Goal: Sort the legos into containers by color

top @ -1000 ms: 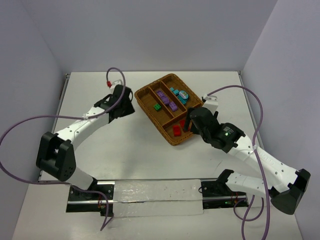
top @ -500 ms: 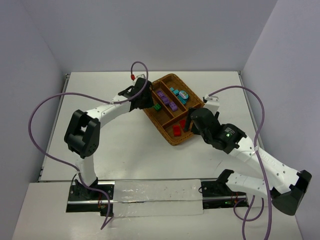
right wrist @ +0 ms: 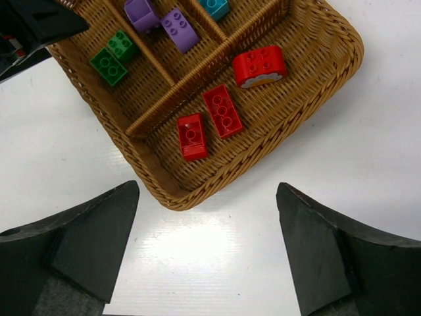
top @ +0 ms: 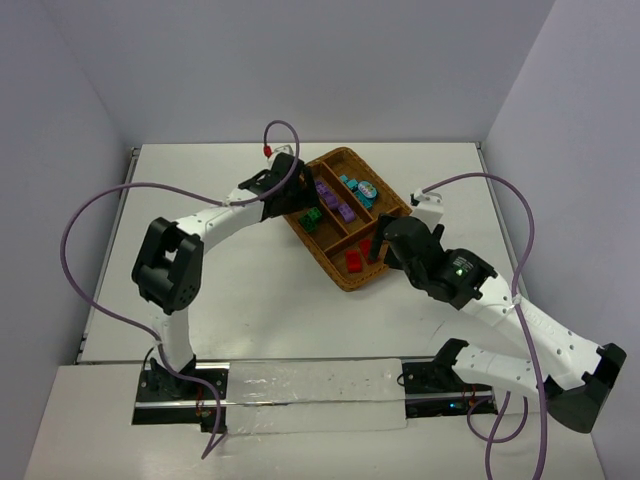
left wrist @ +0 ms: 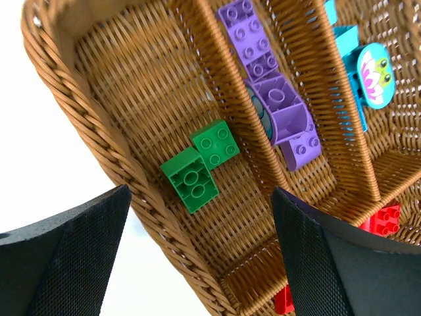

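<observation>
wicker tray [right wrist: 352,49], two green legos [left wrist: 197,168] below spread left fingers [left wrist: 66,263]

Legos [left wrist: 197,178] in all four tray [top: 345,287] compartments [right wrist: 263,112] — left claw [left wrist: 200,196] above, right claw [right wrist: 207,189] at rim

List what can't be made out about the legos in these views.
- Left wrist: red bricks mostly behind a gripper finger.
- Right wrist: teal brick cut by the top edge.
- Top external: left gripper covers the wicker tray's left corner.
</observation>
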`<action>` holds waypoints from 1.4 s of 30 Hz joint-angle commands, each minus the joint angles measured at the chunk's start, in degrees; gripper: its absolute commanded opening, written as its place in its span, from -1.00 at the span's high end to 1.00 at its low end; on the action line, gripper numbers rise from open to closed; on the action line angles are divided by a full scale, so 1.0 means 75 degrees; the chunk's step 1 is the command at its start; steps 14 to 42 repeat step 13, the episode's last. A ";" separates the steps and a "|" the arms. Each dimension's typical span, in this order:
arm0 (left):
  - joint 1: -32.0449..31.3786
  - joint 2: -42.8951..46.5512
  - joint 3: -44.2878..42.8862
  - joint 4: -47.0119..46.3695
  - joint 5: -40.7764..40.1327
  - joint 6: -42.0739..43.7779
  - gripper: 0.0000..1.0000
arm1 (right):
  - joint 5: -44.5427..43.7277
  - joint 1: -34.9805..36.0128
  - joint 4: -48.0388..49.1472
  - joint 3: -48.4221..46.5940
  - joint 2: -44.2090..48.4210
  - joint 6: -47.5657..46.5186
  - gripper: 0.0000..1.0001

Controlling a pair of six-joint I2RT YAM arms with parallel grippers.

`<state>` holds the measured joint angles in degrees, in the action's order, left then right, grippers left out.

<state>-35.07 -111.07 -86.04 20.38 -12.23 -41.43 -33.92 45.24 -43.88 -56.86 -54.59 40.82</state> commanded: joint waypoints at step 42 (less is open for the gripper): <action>0.0210 0.3069 0.0195 0.0207 -0.1148 0.1211 -0.91 | -0.0669 0.0062 -0.0328 -0.0090 0.0131 0.0596 -0.98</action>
